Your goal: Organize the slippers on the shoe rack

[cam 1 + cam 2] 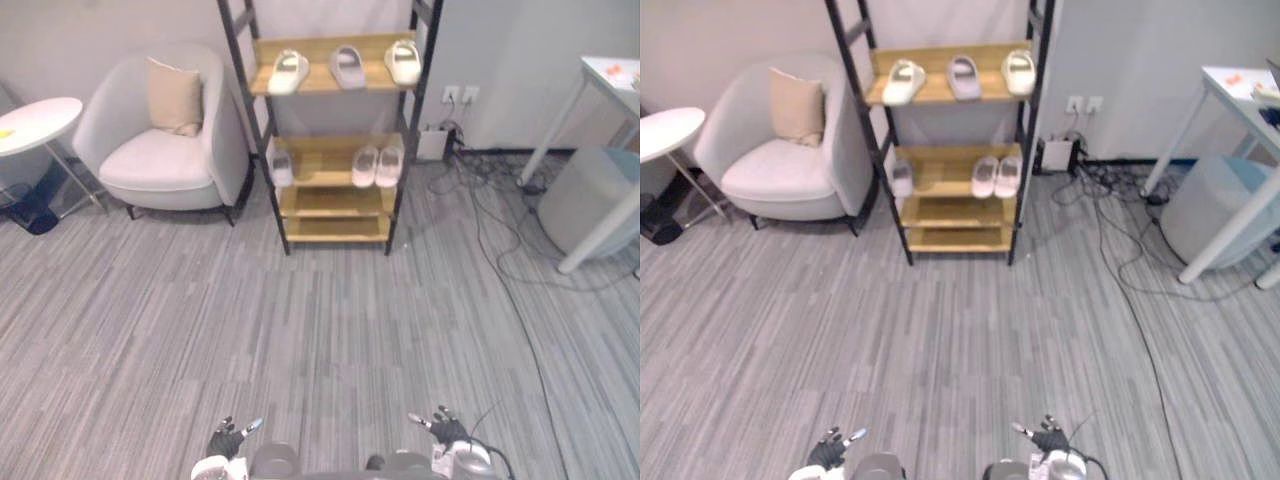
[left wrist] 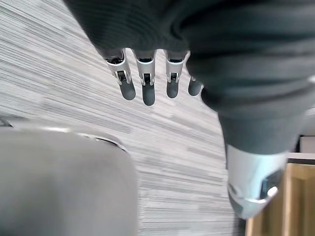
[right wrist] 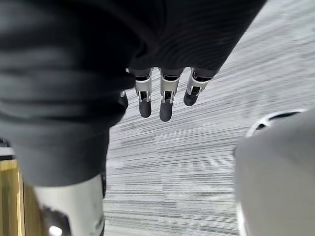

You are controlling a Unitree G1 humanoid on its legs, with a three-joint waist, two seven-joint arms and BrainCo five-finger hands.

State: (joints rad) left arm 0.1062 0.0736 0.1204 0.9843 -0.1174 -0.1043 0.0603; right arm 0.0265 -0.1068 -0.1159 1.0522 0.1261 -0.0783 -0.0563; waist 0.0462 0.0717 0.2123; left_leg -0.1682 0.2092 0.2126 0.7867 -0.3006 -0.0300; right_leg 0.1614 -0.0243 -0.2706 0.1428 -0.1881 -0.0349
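The left robot hand and the right robot hand hang low over the grey striped carpet. Each has its fingers straight and loosely spread, holding nothing. Well beyond them a black-framed shoe rack with wooden shelves stands at the wall. Its second shelf from the top holds a single pale slipper at the left end and a pale pair close together at the right. On the top shelf lie a cream slipper, a grey slipper and a second cream slipper, all apart. Just left of the rack is a light armchair with a beige cushion.
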